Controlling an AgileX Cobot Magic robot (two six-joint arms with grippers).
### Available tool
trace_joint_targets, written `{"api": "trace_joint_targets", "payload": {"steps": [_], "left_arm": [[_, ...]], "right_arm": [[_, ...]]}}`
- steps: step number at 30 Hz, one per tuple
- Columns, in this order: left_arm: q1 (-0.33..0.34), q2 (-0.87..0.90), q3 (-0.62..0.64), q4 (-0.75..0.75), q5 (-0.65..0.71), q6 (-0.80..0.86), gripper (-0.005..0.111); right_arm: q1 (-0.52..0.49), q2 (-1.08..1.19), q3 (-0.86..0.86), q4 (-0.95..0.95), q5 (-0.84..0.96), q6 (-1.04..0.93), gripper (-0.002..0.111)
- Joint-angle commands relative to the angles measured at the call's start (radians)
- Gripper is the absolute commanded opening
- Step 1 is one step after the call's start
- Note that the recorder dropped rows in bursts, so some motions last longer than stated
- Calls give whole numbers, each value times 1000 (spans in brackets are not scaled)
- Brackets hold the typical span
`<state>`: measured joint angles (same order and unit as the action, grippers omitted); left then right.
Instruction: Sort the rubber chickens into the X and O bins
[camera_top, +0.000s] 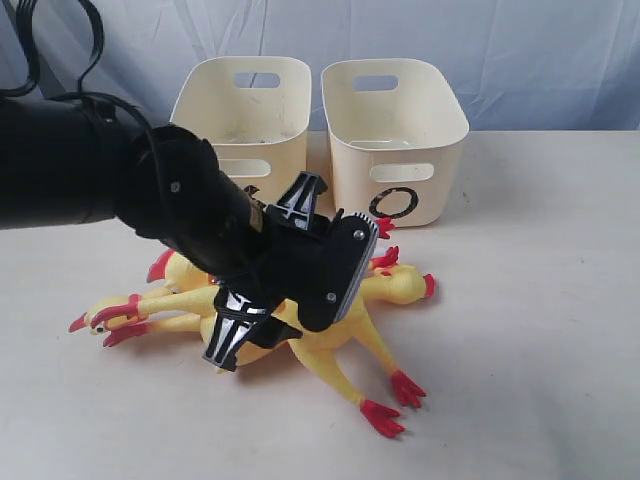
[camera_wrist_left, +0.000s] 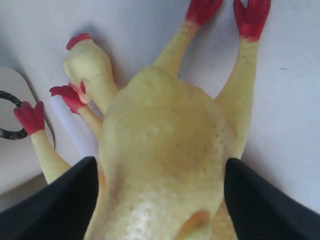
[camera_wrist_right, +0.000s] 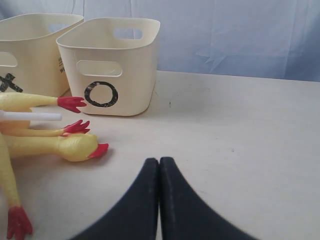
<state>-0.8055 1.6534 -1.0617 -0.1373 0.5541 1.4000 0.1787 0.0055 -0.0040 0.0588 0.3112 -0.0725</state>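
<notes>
the rubber chickens (camera_top: 335, 348) are in one tangled heap on the table (camera_top: 540, 320), just in front of the two bins. none are sorted yet as far as i can see. so i'm on the first pick: my left gripper (camera_top: 264, 270) is down over the fat chicken (camera_wrist_left: 165, 140) on top of the pile. its jaws are spread wide with the body sitting between them, not squeezing, so it's got hold of nothing.

my right gripper (camera_wrist_right: 159, 192) is pinched shut and empty, off to the side over the table.

next move, i reckon: close on the belly, firm but gentle since it'll probably squish. then lift straight so the slim ones (camera_top: 175, 300) underneath don't drag along. after that it's the x bin (camera_top: 205, 120) or the o bin (camera_top: 440, 150) right behind. which one takes the fat ones, i can't tell.
</notes>
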Motion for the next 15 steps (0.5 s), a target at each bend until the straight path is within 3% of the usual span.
{"api": "trace_joint_targets", "payload": {"steps": [1, 15], "left_arm": [[-5, 20, -5, -3, -33, -12, 65], [-5, 57, -5, -3, -39, -12, 62]], "right_arm": [[2, -5, 4, 2, -6, -3, 0], [2, -5, 4, 2, -6, -3, 0]]}}
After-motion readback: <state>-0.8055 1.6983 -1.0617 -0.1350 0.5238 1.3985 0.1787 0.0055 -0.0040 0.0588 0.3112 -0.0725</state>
